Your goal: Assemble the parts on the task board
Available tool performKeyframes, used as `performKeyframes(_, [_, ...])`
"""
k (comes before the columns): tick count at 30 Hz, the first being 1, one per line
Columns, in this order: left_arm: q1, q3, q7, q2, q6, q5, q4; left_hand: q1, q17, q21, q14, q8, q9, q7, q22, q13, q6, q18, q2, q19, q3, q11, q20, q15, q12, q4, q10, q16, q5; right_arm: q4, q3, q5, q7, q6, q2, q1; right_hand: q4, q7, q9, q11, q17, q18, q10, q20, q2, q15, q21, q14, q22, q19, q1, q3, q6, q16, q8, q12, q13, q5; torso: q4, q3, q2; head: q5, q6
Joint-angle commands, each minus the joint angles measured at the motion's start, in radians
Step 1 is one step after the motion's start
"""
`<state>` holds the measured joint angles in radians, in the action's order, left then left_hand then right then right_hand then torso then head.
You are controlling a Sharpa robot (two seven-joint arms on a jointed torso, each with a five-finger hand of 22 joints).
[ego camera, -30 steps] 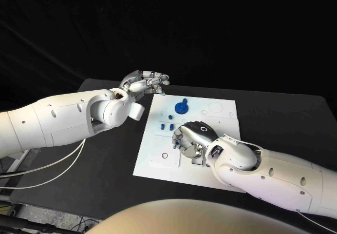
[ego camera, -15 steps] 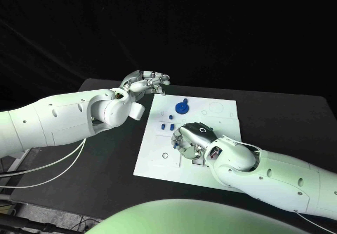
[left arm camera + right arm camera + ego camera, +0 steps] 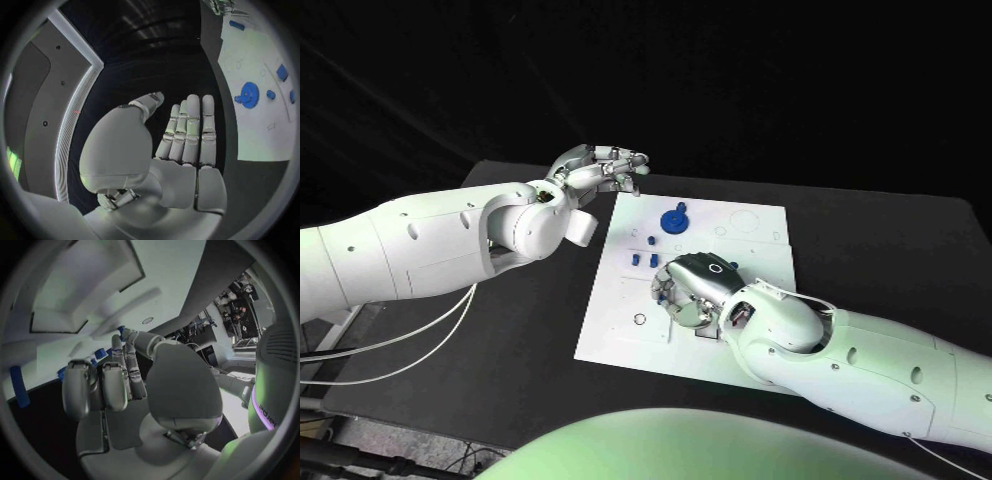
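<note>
Head view, read from left to right: the left robot hand [image 3: 600, 167] hangs over the black bench [image 3: 516, 330] just off the board's far left corner, away from the parts, while the right robot hand [image 3: 692, 290] is down over the middle of the white board [image 3: 625, 340], palm down, its fingers bent toward the board's surface. Small blue pegs [image 3: 642, 259] stand just beside those fingers, and the blue gear [image 3: 674, 220] sits farther up the board, apart from both hands. My reading is that the step in hand is a seating of a small part under the right hand; the next move calls for opening the fingers to let that part go, with the left hand kept clear. That a small blue part is held there I can tell from above, since the fingertips show with it between them. Left wrist view adds what the head view lacks: the left hand's fingers [image 3: 187, 130] are straight, side by side, holding nothing, with the gear [image 3: 249, 95] and board [image 3: 250, 140] off to one side. Right wrist view shows the right hand's fingers [image 3: 103, 385] curled above the board [image 3: 37, 355], blue parts [image 3: 20, 385] near them, and one held at the fingertips.
</note>
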<state>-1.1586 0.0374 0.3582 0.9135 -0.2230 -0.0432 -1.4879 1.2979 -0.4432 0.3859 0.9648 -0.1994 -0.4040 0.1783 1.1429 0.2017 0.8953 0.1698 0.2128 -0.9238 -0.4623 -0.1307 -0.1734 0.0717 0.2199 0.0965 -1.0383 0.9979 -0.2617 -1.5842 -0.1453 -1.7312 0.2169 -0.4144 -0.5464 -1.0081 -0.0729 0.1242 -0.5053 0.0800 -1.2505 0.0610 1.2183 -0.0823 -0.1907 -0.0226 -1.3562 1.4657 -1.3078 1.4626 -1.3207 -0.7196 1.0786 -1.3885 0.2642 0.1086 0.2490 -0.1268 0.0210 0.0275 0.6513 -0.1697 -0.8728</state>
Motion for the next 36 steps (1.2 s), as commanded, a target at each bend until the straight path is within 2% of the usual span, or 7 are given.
performKeyframes(1, [0.000,-0.001,0.002,-0.001,0.015,-0.002,-0.001,0.003,0.001,-0.005,-0.003,-0.005,0.001,0.003,-0.002,-0.001,-0.006,0.011,-0.004,-0.005,0.002,0.001,-0.001,-0.005,0.002,-0.003,0.009,-0.006,0.005,0.003,-0.003,-0.012,0.006,0.074,0.003,0.004,0.007,0.006,0.004,-0.009,0.009,-0.013,-0.012,-0.009,-0.026,0.015,0.020,0.036,-0.198,0.008,0.046,0.019,-0.022,0.005,-0.015,-0.024,-0.007,-0.033,0.0007,0.0002,-0.001,0.000,0.000])
performKeyframes(5, [0.000,-0.001,0.002,-0.001,0.015,-0.002,-0.001,0.003,0.001,-0.005,-0.003,-0.005,0.001,0.003,-0.002,-0.001,-0.006,0.011,-0.004,-0.005,0.002,0.001,-0.001,-0.005,0.002,-0.003,0.009,-0.006,0.005,0.005,-0.004,-0.014,0.012,0.079,0.003,0.004,0.012,0.027,0.019,0.016,0.056,-0.003,-0.088,-0.028,-0.057,0.037,0.070,0.015,-0.184,-0.019,0.082,0.039,-0.072,0.031,-0.048,-0.047,-0.025,-0.052,0.0011,0.0002,-0.001,-0.001,0.000])
performKeyframes(8, [0.000,-0.001,0.001,-0.001,0.015,-0.002,0.000,0.003,0.001,-0.005,-0.003,-0.005,0.001,0.003,-0.002,-0.001,-0.006,0.011,-0.004,-0.005,0.002,0.001,-0.001,-0.005,0.002,-0.003,0.009,-0.006,0.005,0.005,-0.004,-0.019,0.020,0.060,0.002,0.004,0.010,0.034,0.027,0.026,0.086,0.006,-0.140,-0.040,-0.064,0.048,0.115,-0.002,-0.172,-0.042,0.086,0.056,-0.088,0.045,-0.061,-0.044,-0.037,-0.057,0.0011,0.0005,-0.001,0.001,0.000])
performKeyframes(16, [0.000,-0.001,0.000,-0.001,0.017,-0.002,0.001,0.004,0.001,-0.006,-0.003,-0.006,0.001,0.003,-0.003,-0.002,-0.006,0.011,-0.004,-0.005,0.001,0.001,-0.001,-0.005,0.001,-0.004,0.011,-0.007,0.005,-0.019,-0.004,-0.029,0.036,0.007,-0.017,0.004,0.008,0.036,0.028,0.028,0.082,0.006,-0.146,-0.043,-0.064,0.048,0.112,-0.002,-0.172,-0.041,0.083,0.062,-0.085,0.041,-0.061,-0.041,-0.039,-0.062,0.0002,0.0013,-0.001,0.004,0.000])
performKeyframes(23, [0.000,-0.001,-0.002,0.003,0.018,-0.003,0.004,0.004,0.001,-0.006,-0.003,-0.006,0.001,0.003,-0.003,-0.002,-0.006,0.011,-0.004,-0.005,0.001,0.001,-0.001,-0.005,0.001,-0.004,0.011,-0.007,0.005,-0.092,0.001,-0.031,0.053,-0.020,-0.079,-0.005,0.008,0.034,0.028,0.026,0.060,0.003,-0.137,-0.044,-0.060,0.047,0.092,0.007,-0.178,-0.031,0.082,0.066,-0.077,0.024,-0.058,-0.030,-0.037,-0.067,0.0027,0.0007,0.000,0.009,0.000])
performKeyframes(30, [0.000,-0.001,-0.003,0.007,0.019,-0.003,0.007,0.005,0.002,-0.006,-0.003,-0.006,0.001,0.003,-0.004,-0.002,-0.006,0.011,-0.005,-0.005,0.001,0.000,-0.001,-0.005,0.001,-0.004,0.013,-0.007,0.005,-0.161,0.016,0.006,0.059,-0.042,-0.167,-0.041,0.011,0.029,0.042,0.027,0.071,0.008,-0.160,-0.046,-0.070,0.048,0.114,0.004,-0.171,-0.041,0.089,0.092,-0.109,0.026,-0.080,-0.032,-0.044,-0.065,0.0040,0.0013,-0.001,0.026,0.000])
performKeyframes(36, [0.000,-0.001,-0.004,0.008,0.024,-0.004,0.008,0.005,0.002,-0.006,-0.003,-0.006,0.001,0.003,-0.004,-0.002,-0.006,0.011,-0.005,-0.005,0.001,0.000,-0.001,-0.005,0.001,-0.004,0.013,-0.007,0.005,-0.184,0.026,0.033,0.072,0.003,-0.247,-0.091,0.020,0.022,0.061,0.033,0.087,0.014,-0.194,-0.051,-0.064,0.053,0.147,-0.003,-0.162,-0.056,0.082,0.165,-0.132,0.029,-0.099,-0.030,-0.054,-0.052,0.0025,0.0004,-0.001,0.037,0.000])
